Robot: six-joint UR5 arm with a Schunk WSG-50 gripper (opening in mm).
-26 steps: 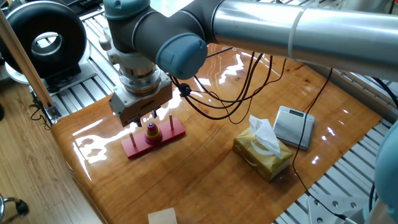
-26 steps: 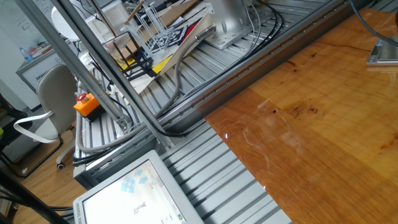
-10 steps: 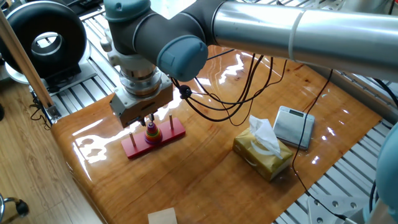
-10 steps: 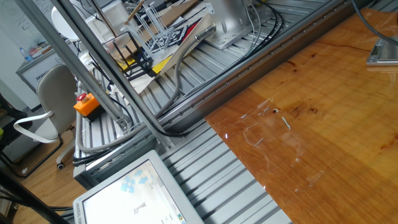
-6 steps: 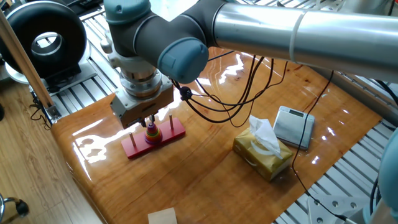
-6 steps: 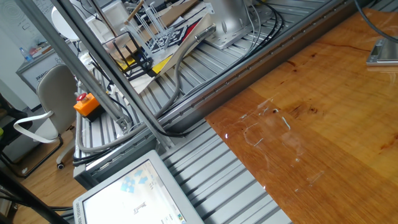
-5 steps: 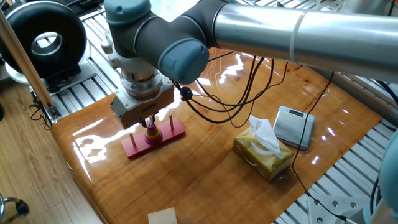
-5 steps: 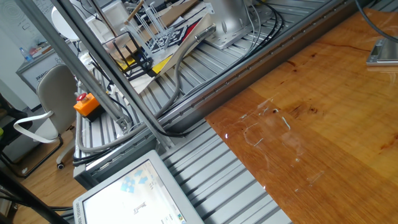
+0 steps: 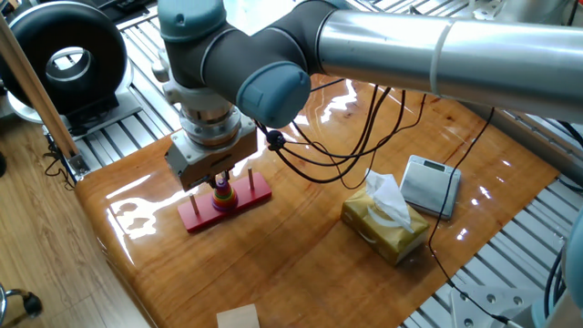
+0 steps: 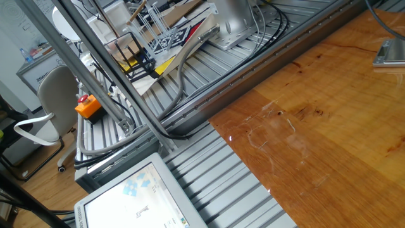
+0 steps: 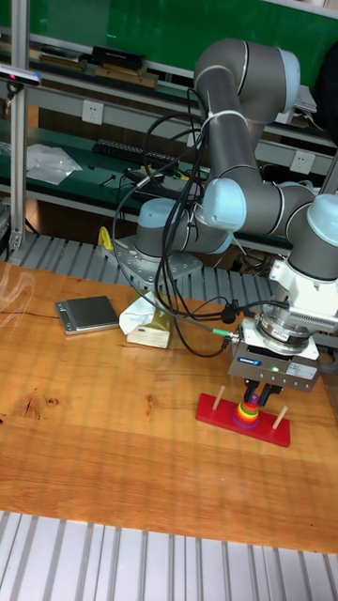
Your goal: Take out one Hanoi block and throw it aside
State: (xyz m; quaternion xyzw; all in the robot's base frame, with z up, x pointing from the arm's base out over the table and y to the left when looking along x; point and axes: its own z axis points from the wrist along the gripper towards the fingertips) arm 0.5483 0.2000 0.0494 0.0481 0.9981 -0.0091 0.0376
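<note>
A flat red three-peg base point(image 9: 194, 217) point(image 11: 216, 410) lies on the wooden table, with a stack of coloured rings point(image 9: 222, 199) point(image 11: 249, 411) on its middle peg. My gripper point(image 9: 219, 181) point(image 11: 252, 394) points straight down, its fingertips around the top of that stack. The Hanoi block at the top of the stack can be seen between the fingertips. The gap between the fingers is too small to show whether they are pressing on anything. The other fixed view shows part of the table and things around it, without the gripper or the base.
A tissue box point(image 9: 384, 221) point(image 11: 150, 324) and a grey scale point(image 9: 431, 185) point(image 11: 86, 314) sit to one side of the base. Black cables point(image 9: 346, 137) hang from the arm over the table. A black round unit point(image 9: 64, 50) stands beyond the table corner.
The gripper has sunk a little lower onto the top of the ring stack and shifted slightly. The base and rings have not moved.
</note>
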